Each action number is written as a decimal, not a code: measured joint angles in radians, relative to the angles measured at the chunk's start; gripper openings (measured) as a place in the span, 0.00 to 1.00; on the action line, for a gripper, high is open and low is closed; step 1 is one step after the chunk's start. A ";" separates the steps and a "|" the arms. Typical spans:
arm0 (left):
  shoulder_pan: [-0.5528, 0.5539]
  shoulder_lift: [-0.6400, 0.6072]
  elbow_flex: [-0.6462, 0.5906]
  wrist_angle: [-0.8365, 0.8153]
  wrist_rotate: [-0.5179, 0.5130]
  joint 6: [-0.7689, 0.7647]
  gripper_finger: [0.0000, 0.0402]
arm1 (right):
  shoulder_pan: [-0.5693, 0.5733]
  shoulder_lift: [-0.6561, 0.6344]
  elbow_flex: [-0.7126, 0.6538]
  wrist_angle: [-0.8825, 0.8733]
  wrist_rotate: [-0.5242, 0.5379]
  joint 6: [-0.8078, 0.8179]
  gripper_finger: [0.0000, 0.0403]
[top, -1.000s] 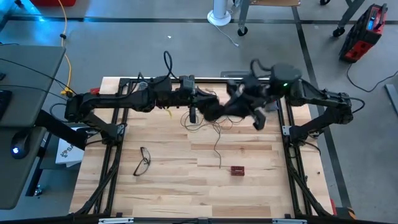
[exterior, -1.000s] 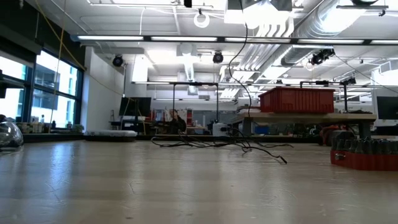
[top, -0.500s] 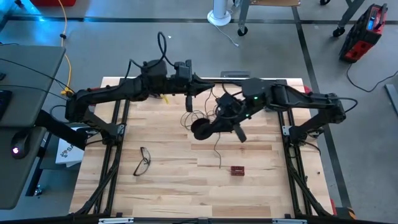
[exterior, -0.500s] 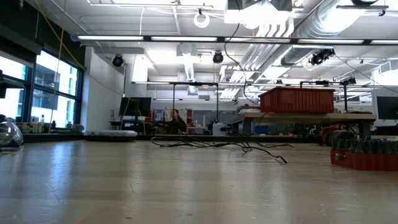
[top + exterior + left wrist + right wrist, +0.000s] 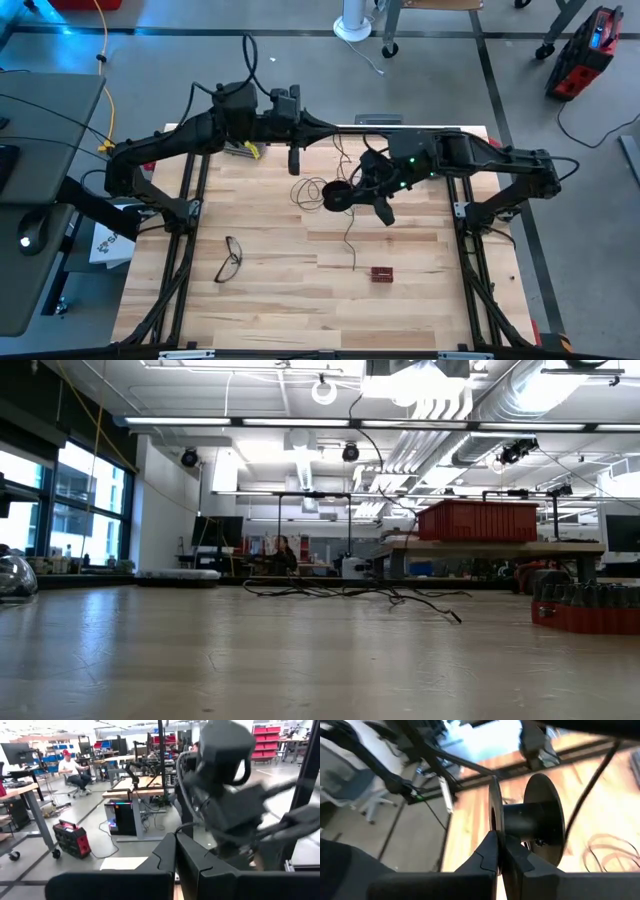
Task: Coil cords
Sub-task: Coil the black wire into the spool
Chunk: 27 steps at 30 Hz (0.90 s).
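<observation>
A small round black reel [image 5: 335,196] hangs above the wooden table [image 5: 270,310], right of centre, with my right gripper [image 5: 350,192] shut on it. In the right wrist view the reel [image 5: 532,820] shows its two flanges and dark hub. The thin dark wire [image 5: 308,190] lies in loose loops on the table under the reel. Its tail [image 5: 351,250] runs toward the near edge, and in the low view a strand [image 5: 375,435] rises out of the heap [image 5: 380,592]. My left gripper [image 5: 295,163] hovers shut, high above the loops, toward the far edge. My right gripper pinches the rim of one reel flange [image 5: 494,817] between its two fingers, which slant down from the table's right. The reel is lifted clear of the table, its axis lying across the fingers. My left gripper is shut, but I cannot tell whether it touches the wire.
Black-framed eyeglasses [image 5: 231,258] lie near the left rail. A small red block [image 5: 381,273] sits toward the near edge. A yellow piece [image 5: 248,150] lies at the far left. Black frame rails [image 5: 180,270] run along both table sides.
My left gripper has risen and drawn toward the table's far left, staying shut. My right gripper has tipped downward and sunk, carrying the reel toward the table's left, over the wire loops. The strand rising from the heap has swung leftward.
</observation>
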 joint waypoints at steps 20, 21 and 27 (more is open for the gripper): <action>-0.059 -0.046 0.089 -0.067 -0.129 0.064 0.00 | 0.000 -0.022 0.002 -0.124 0.159 -0.050 0.00; -0.058 -0.046 0.091 -0.060 -0.143 0.089 0.00 | -0.001 -0.022 0.002 -0.102 0.134 -0.053 0.00; -0.047 -0.030 0.096 -0.037 -0.157 0.095 0.00 | 0.000 -0.017 -0.001 0.102 0.096 -0.076 0.00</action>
